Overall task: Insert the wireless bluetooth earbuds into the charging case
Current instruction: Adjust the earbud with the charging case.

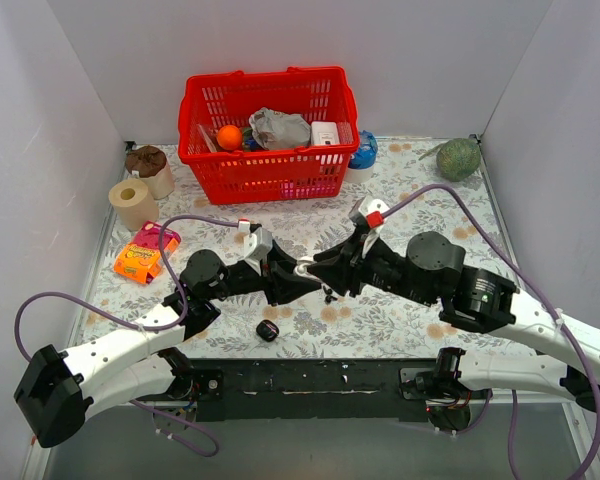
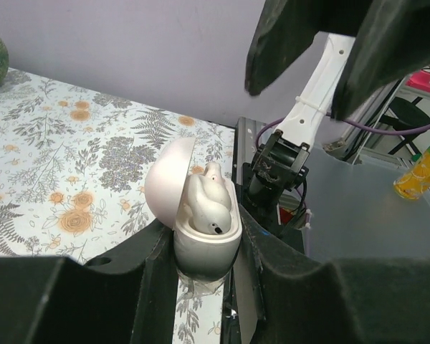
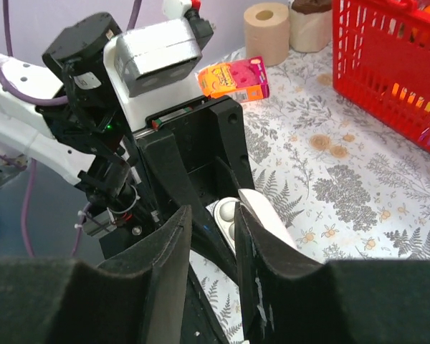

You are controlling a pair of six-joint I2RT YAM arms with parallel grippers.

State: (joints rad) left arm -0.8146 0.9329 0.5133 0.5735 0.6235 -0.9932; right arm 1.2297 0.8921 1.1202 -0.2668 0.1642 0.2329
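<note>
- Your left gripper (image 2: 204, 276) is clamped on a white case (image 2: 208, 247), fingers on its two flanks. It holds the body upright and off the table (image 1: 400, 320), with the mouth facing up where the other arm can reach it.
- The lid (image 2: 165, 183) of that case stands hinged back to one side, so the cavity is exposed. A white earbud (image 2: 208, 204) sits in it, bulb up; a second one lies beside it.
- Your right gripper (image 3: 209, 215) hangs just above the white case. Its jaws are parted a little with nothing between them, and they line up over the opening as if to press or pick at what is seated there.
- The charging case (image 1: 267, 330) the task names, a small glossy black pebble, lies on the table near the front edge. It is below the meeting point of the two arms, and neither gripper touches it.
- I cannot make out whether that black case is open or shut, and no black earbuds show clearly in any view.
- As I judge it, the black case has not been taken up, so the named task looks not yet begun.
- The red basket (image 1: 270, 175) and the clutter at the back sit well apart from the work, so neither arm is crowded.
</note>
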